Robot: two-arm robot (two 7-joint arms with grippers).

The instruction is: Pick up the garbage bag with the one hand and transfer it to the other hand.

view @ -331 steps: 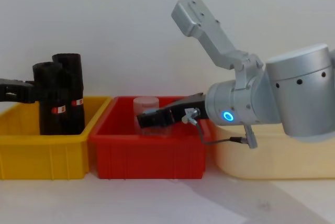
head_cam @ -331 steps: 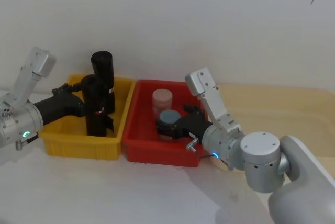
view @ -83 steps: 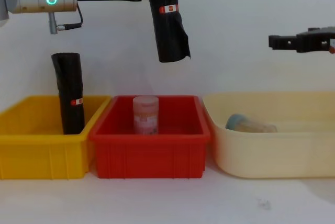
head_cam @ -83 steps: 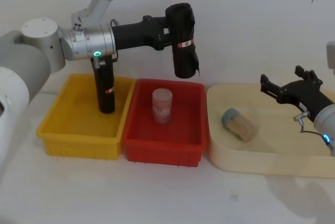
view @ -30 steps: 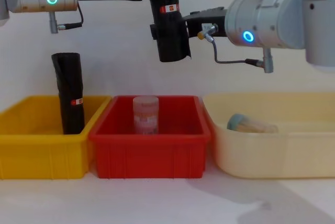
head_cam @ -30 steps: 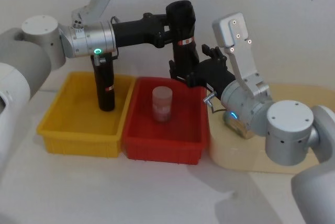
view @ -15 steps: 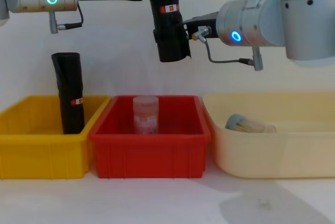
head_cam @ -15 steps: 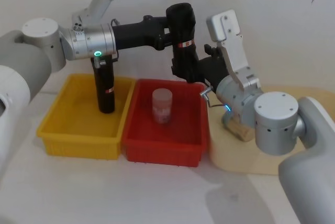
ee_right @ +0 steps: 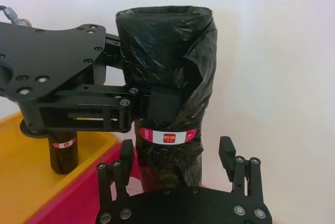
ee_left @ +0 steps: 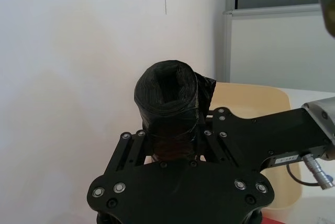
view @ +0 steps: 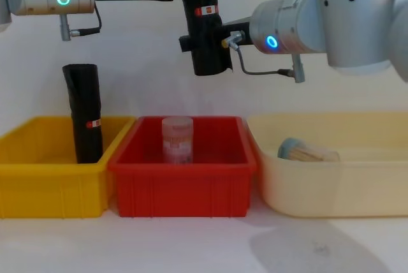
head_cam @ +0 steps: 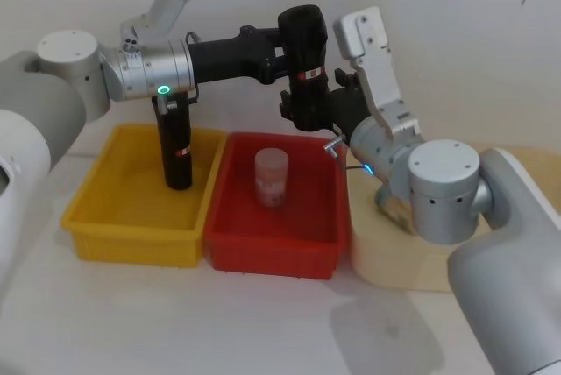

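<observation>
Black plastic, crinkled and rolled into a tall cylinder, the garbage bag is hanging upright in the air above the back edge of the red bin, its red-and-white label band facing forward. The left gripper, on the green-lit arm reaching in from the robot's left, is clamping the roll just above that band, its fingers pressing against the plastic on both sides. The right gripper, on the blue-lit arm, is reaching in from the robot's right lower on the same roll; in the right wrist view its two fingers are standing spread on either side of the bag's lower part, with a gap showing between each finger and the plastic, so it is straddling the roll without gripping it. In the chest view the bag is sitting between the two arms, well above the bins. A second black roll is standing upright in the yellow bin. A clear jar is standing in the red bin, and another jar with a grey-blue lid is lying on its side in the cream tray.
</observation>
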